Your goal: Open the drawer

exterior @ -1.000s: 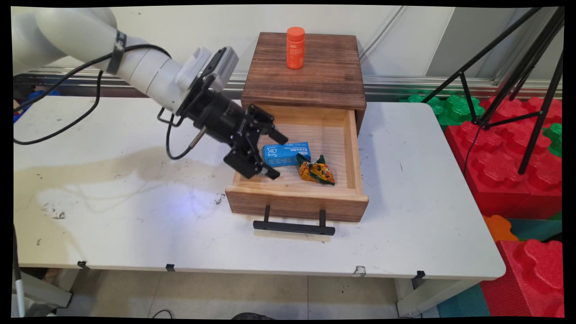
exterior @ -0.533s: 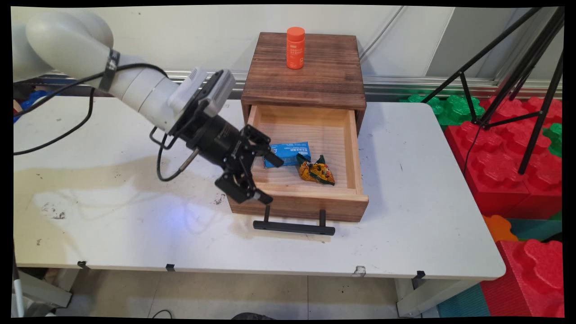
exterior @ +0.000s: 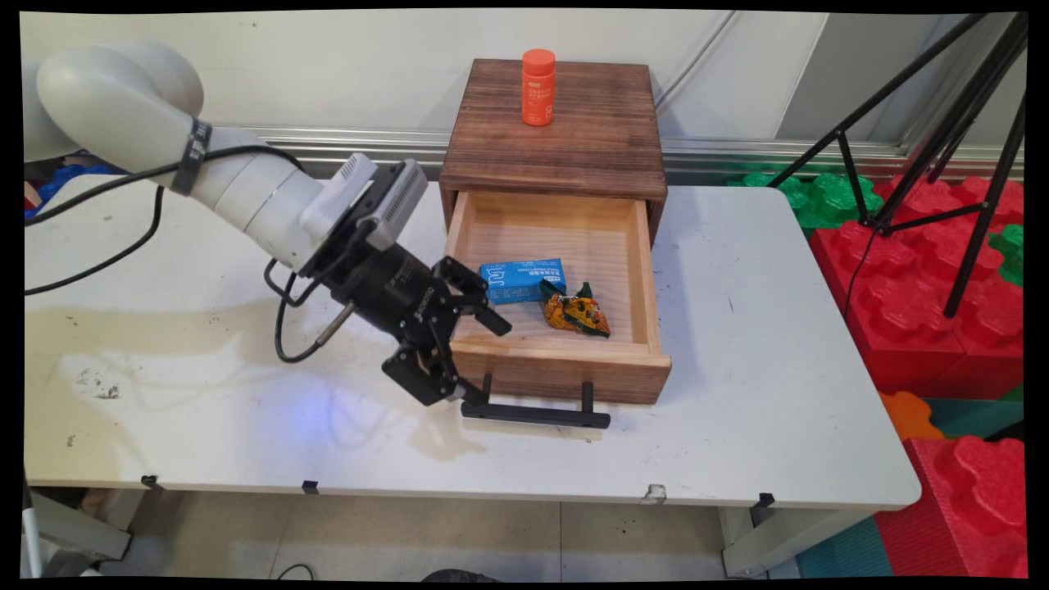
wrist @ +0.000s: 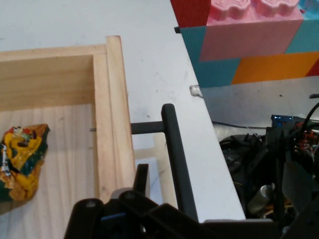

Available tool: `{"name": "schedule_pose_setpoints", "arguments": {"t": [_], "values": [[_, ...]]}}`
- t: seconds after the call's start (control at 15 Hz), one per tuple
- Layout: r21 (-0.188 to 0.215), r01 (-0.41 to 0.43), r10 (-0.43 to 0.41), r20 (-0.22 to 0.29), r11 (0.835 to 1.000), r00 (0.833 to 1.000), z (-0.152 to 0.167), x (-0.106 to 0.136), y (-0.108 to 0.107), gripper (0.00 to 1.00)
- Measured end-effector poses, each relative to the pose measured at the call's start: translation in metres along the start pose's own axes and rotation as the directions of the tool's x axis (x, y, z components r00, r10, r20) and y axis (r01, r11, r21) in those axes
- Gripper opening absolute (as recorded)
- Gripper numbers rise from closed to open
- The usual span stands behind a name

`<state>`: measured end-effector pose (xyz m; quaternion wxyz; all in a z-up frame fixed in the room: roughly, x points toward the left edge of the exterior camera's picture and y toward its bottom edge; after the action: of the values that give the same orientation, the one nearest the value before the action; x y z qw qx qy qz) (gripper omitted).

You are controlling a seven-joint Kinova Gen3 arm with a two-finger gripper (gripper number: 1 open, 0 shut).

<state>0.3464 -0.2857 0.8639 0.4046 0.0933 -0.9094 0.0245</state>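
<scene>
White table (exterior: pixel 205 426), wall behind. Wooden drawer (exterior: pixel 551 360), pulled out at the table's middle: stiff, fairly light; best hold is its black bar handle (exterior: pixel 537 412). Gripper (exterior: pixel 479 360) spread at the drawer's front-left corner, empty. Inside: blue box (exterior: pixel 521 281), crinkly snack packet (exterior: pixel 576 311). Orange bottle (exterior: pixel 538 87) atop the cabinet (exterior: pixel 565 139).

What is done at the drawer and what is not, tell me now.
Done: the drawer is pulled out, with the blue box and the snack packet lying in it; the orange bottle stands on the cabinet. In hand: the gripper, fingers open, sits at the left end of the black handle, holding nothing. Left: the handle is not gripped.
</scene>
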Motion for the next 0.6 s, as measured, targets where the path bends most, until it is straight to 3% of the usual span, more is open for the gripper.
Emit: {"name": "schedule_pose_setpoints", "arguments": {"t": [0.2,0.27,0.6], "values": [[-0.001,0.003,-0.003,0.01,1.0,1.0,0.005,0.0,0.006,1.0],[-0.001,0.004,-0.004,0.012,1.0,1.0,0.007,0.0,0.008,0.0],[0.012,0.001,-0.001,0.021,1.0,1.0,0.012,0.0,0.011,0.0]]}}
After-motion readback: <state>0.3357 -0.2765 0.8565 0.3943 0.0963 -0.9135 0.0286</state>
